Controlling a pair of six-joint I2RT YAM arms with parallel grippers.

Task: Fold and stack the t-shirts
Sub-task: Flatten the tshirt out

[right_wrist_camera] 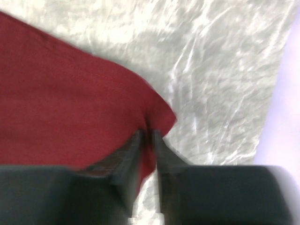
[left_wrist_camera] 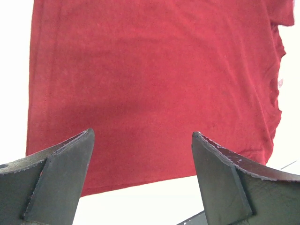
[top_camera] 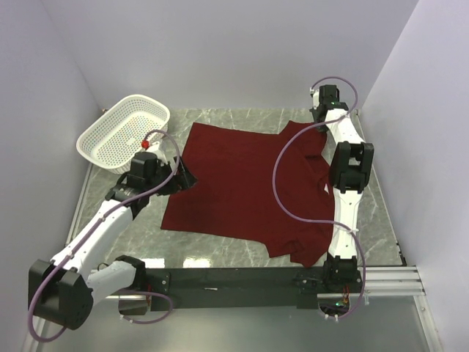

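One maroon t-shirt (top_camera: 238, 187) lies spread on the marble table, its hem to the left and its neck and sleeves to the right. My left gripper (top_camera: 185, 176) is open and empty at the shirt's left hem edge; in the left wrist view the shirt (left_wrist_camera: 150, 84) fills the space beyond the spread fingers (left_wrist_camera: 65, 173). My right gripper (top_camera: 320, 126) is at the far right, shut on the corner of the upper sleeve. In the right wrist view the fingers (right_wrist_camera: 136, 154) pinch a fold of the shirt's cloth (right_wrist_camera: 70, 108) above the marble.
A white perforated basket (top_camera: 124, 133) stands at the back left, close behind my left arm. Grey walls close in the table on left, back and right. A black rail (top_camera: 242, 279) runs along the near edge.
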